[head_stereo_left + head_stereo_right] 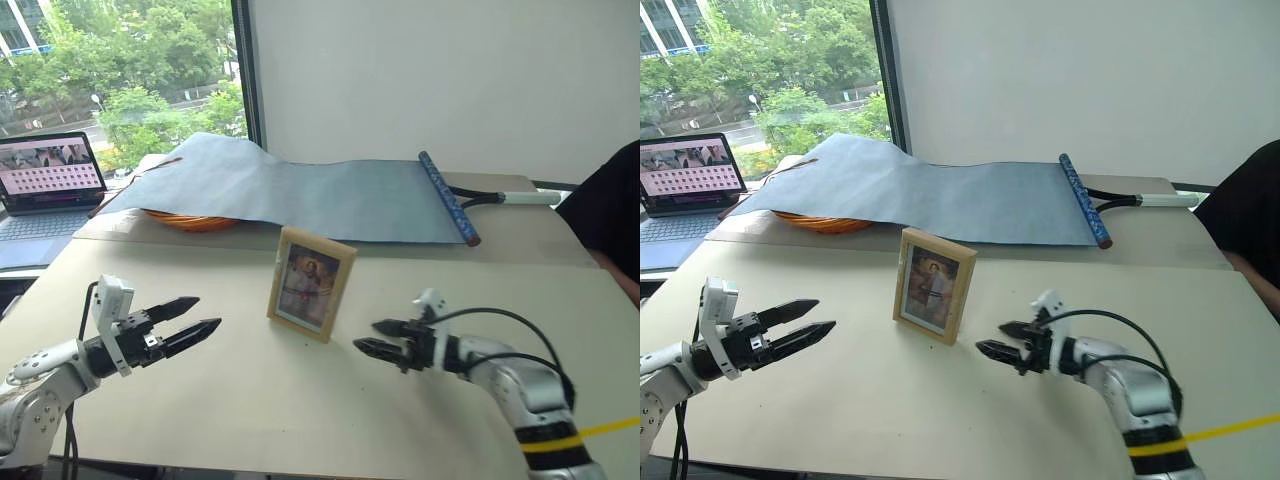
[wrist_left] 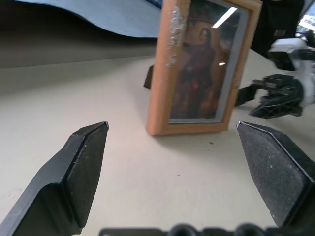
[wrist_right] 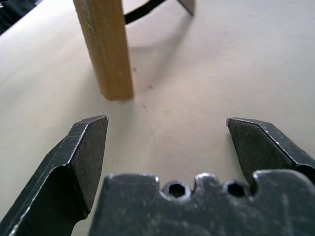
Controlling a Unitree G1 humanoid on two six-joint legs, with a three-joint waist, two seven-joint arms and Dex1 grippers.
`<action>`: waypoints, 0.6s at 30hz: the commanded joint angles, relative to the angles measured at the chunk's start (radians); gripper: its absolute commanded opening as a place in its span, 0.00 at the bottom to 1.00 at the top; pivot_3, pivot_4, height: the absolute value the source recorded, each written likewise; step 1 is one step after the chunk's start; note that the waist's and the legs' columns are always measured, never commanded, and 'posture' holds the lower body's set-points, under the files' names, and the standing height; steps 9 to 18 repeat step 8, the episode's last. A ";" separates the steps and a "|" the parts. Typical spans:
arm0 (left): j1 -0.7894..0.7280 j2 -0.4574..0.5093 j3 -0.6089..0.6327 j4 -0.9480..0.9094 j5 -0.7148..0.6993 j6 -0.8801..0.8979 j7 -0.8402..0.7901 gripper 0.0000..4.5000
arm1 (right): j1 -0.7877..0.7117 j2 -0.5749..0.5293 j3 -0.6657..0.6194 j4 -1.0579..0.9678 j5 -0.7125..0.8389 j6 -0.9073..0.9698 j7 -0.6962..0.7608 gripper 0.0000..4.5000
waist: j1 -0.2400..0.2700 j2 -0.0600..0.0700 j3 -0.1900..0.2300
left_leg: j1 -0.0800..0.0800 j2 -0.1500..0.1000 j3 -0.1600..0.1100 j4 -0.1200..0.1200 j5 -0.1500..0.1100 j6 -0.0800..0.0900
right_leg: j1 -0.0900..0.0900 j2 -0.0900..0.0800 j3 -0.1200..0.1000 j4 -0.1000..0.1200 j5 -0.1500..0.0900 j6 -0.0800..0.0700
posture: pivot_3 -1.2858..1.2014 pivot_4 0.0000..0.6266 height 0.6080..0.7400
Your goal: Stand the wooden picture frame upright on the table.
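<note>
The wooden picture frame (image 1: 311,283) is standing upright at the centre of the head view on the table (image 1: 300,400) (picture side facing the robot). The left gripper (image 1: 197,317) and right gripper (image 1: 368,337) are flanking it, both spread wide and gripping nothing, so the task is looking essentially complete.

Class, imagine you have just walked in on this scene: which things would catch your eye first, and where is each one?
First, the wooden picture frame, standing upright mid-table with its reddish portrait facing the robot. Next, the left gripper and the right gripper, jaws open, pointing at the frame from either side without touching it. Behind lies a blue-grey sheet, draped over something orange at the table's far edge.
</note>
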 commanded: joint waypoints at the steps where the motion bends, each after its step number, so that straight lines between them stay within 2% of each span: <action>1: 0.023 -0.042 -0.052 -0.005 0.182 -0.143 0.115 1.00 | 0.090 -0.023 -0.071 -0.108 -0.066 -0.211 -0.012 0.99 | -0.007 0.000 0.000 | 0.000 0.000 0.000 0.000 0.000 0.000 | 0.000 0.000 0.000 0.000 0.000 0.001 | 0.52 0.24 0.73; 3: 0.044 -0.083 -0.112 0.028 0.304 -0.284 0.142 1.00 | 0.144 -0.034 -0.098 -0.162 -0.124 -0.314 -0.044 0.99 | -0.010 0.001 0.000 | 0.000 0.000 0.000 0.000 0.000 0.000 | 0.001 0.000 0.000 0.000 0.000 0.001 | 0.52 0.24 0.73; 6: 0.050 -0.115 -0.156 0.053 0.359 -0.354 0.140 1.00 | 0.158 -0.026 -0.099 -0.201 -0.142 -0.322 -0.090 0.99 | -0.015 0.001 0.000 | 0.001 0.000 0.000 0.000 0.000 0.000 | 0.001 0.000 0.000 0.000 0.000 0.000 | 0.52 0.24 0.73; 18: 0.035 -0.128 -0.171 0.059 0.341 -0.326 0.130 1.00 | 0.163 -0.032 -0.091 -0.206 -0.154 -0.323 -0.101 0.99 | -0.016 0.000 0.000 | 0.001 0.000 0.000 0.001 0.000 0.000 | 0.001 0.000 0.000 0.000 0.001 0.001 | 0.52 0.24 0.73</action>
